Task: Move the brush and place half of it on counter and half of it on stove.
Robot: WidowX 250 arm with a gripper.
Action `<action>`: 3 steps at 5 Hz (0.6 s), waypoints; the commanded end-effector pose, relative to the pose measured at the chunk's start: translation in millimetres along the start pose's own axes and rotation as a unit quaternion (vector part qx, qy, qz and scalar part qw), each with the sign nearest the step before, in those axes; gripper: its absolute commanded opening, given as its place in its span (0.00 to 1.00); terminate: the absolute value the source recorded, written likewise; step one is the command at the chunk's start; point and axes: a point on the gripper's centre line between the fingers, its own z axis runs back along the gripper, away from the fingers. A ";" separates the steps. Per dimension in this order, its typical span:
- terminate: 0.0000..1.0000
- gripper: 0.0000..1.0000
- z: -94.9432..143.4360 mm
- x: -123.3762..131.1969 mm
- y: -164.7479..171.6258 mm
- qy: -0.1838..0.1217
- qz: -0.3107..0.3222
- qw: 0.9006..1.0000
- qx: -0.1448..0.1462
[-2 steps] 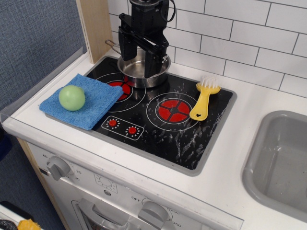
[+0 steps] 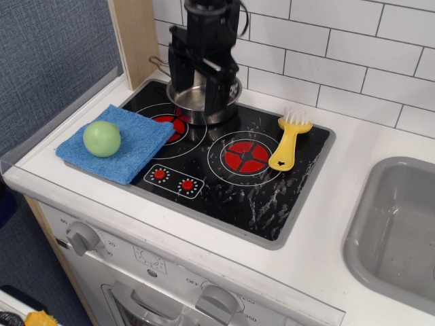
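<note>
The yellow brush (image 2: 288,144) lies flat on the right side of the black stove (image 2: 231,190). Its white bristles point to the tiled wall and its handle, with the black star-shaped mark, points to the front. All of it rests on the stove, near the right rim. The white counter (image 2: 326,224) begins just right of that rim. My black gripper (image 2: 198,83) hangs open and empty over a steel pot (image 2: 204,102) at the stove's back left, well left of the brush.
A blue cloth (image 2: 129,146) with a green ball (image 2: 102,138) on it lies over the stove's left edge. A grey sink (image 2: 401,224) is set in the counter at right. A wooden post (image 2: 136,41) stands at the back left.
The gripper has turned a little over the pot and stays open. The brush, cloth and ball have not moved.
</note>
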 end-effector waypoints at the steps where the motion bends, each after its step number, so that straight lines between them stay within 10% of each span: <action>1: 0.00 1.00 25.2 23.4 -34.9 -0.052 -0.042 0.998 0.009; 3: 0.00 1.00 13.6 60.4 -75.5 -0.056 -0.018 0.998 -0.012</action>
